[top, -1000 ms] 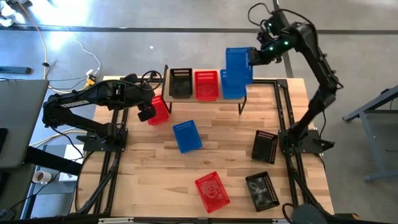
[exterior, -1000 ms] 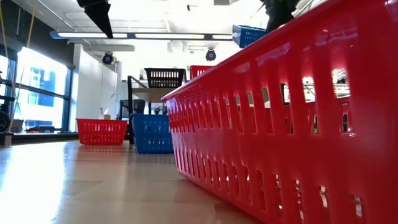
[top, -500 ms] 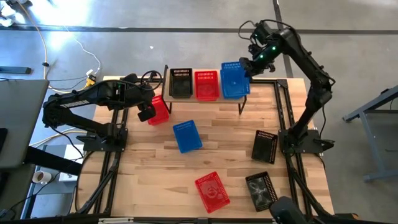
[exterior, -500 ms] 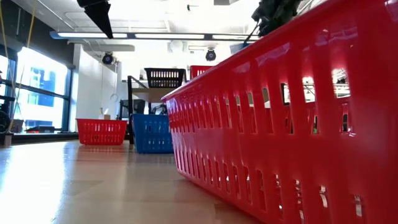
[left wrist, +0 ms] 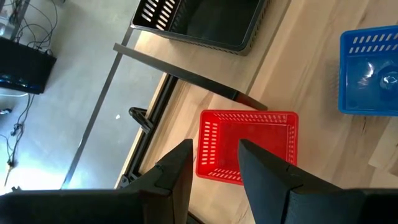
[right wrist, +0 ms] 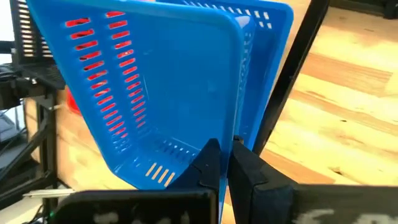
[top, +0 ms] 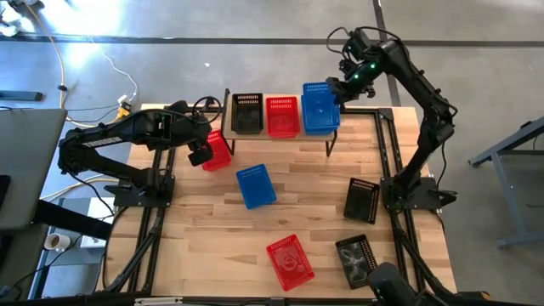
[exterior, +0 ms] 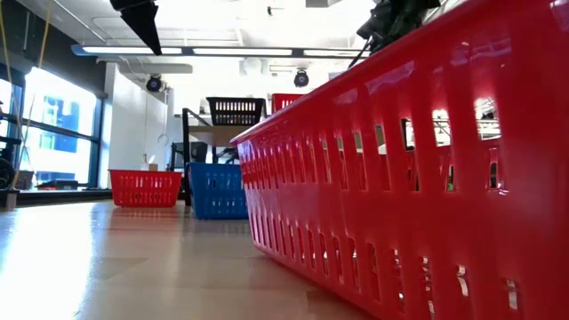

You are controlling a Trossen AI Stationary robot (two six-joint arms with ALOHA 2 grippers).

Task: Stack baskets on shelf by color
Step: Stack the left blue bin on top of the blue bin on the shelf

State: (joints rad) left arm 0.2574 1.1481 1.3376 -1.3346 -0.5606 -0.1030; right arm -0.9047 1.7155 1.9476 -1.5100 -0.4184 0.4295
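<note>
Right gripper point(top: 338, 85), clamped on the upper blue basket's point(top: 320, 108) rim, is held directly over the shelf's point(top: 289, 137) blue stack.

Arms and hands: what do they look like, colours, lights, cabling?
Both are black jointed arms on black bases at the table's side edges. The left arm carries loose dark cabling near its wrist. The right arm shows small green lights near its wrist. The left hand and right hand each have two blocky matte-black fingers.
</note>
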